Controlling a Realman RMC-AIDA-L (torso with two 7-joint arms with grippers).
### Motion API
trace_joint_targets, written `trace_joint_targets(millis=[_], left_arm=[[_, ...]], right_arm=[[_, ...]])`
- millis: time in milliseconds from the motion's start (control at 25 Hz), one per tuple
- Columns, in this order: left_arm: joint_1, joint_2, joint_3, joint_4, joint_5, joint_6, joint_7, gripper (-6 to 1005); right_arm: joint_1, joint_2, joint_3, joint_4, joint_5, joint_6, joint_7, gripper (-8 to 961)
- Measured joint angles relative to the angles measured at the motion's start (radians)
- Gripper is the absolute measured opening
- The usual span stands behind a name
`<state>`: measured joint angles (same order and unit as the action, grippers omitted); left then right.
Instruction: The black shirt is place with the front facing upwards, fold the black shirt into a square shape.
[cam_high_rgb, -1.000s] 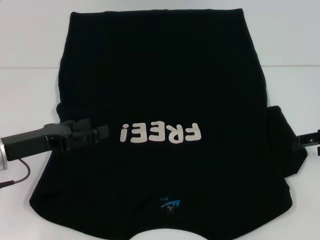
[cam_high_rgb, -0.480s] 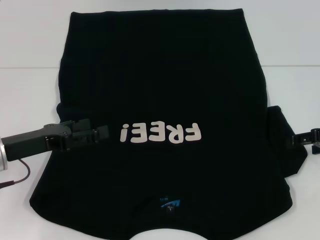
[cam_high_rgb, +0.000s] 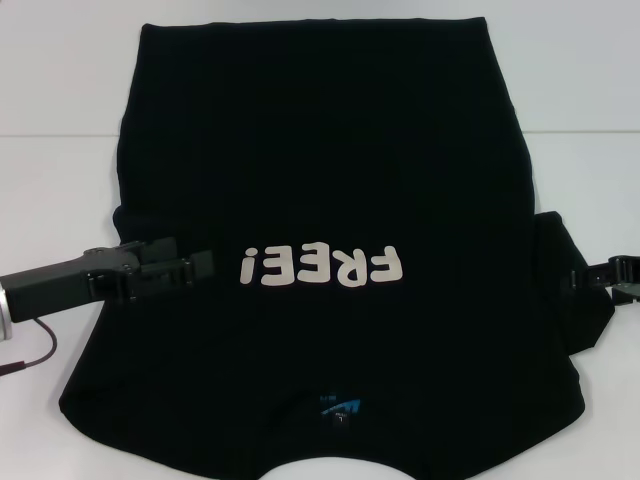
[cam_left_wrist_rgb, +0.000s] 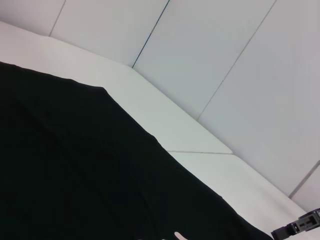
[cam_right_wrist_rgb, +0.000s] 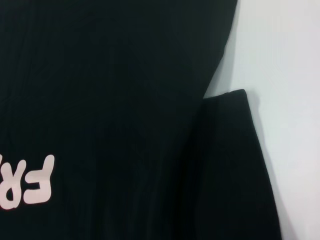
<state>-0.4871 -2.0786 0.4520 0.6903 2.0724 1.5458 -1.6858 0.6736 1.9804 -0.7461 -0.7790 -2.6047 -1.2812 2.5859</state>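
Observation:
The black shirt lies flat on the white table, front up, collar toward me. Its cream "FREE!" letters read upside down and the blue neck label is near the front edge. My left gripper reaches in over the shirt's left side beside the "!", its fingers apart and holding nothing. The right sleeve sticks out flat on the right. My right gripper hovers at that sleeve's outer edge. The right wrist view shows the sleeve and the letters. The left wrist view shows the shirt body.
The shirt covers most of the table, with bare white strips at the left and right. A dark red cable hangs from my left arm. A seam line crosses the table behind the shirt's middle.
My right gripper has moved left, in over the right sleeve's edge. My left gripper has barely moved. The shirt has not moved.

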Motion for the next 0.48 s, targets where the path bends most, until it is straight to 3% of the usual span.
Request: trace_joint_targets(millis=[480], left_arm=[[0.001, -0.001, 0.001, 0.000, 0.000, -0.007, 0.000, 919]], right_arm=[[0.001, 0.002, -0.027, -0.005, -0.031, 0.009, 0.000, 914]])
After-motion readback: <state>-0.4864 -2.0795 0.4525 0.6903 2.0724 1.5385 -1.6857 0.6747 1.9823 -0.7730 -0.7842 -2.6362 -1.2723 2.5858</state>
